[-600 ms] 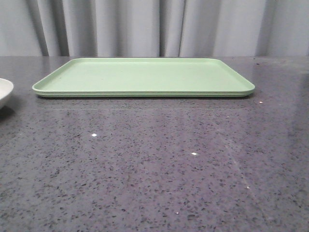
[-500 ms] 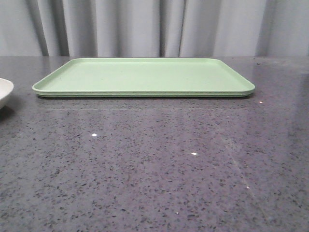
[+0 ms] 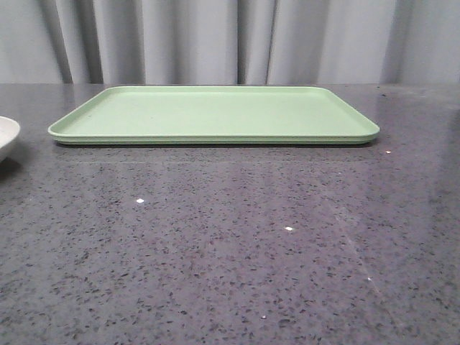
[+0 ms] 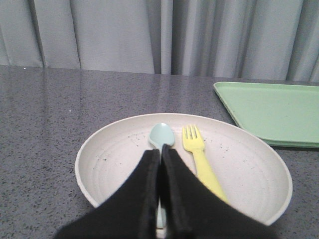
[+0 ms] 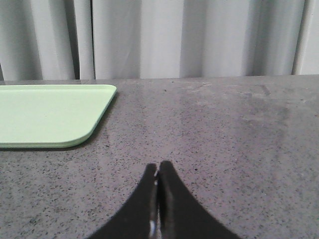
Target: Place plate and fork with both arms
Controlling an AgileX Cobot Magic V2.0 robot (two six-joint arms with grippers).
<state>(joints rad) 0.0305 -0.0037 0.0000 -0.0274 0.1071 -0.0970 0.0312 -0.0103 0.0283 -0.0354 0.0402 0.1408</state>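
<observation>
The cream-white speckled plate point(image 4: 114, 159) sits on the grey table, left of the green tray; only its edge point(image 3: 6, 135) shows at the far left of the front view. The yellow fork point(image 4: 199, 159) lies in the plate, beside a pale blue spoon point(image 4: 162, 135). My left gripper point(image 4: 160, 149) is shut and empty, hovering above the plate over the spoon's handle. My right gripper point(image 5: 157, 167) is shut and empty above bare table, right of the tray. Neither gripper shows in the front view.
The flat light-green tray point(image 3: 215, 113) lies at the back middle of the speckled grey table, also in the left wrist view point(image 4: 269, 112) and the right wrist view point(image 5: 50, 117). A grey curtain hangs behind the table.
</observation>
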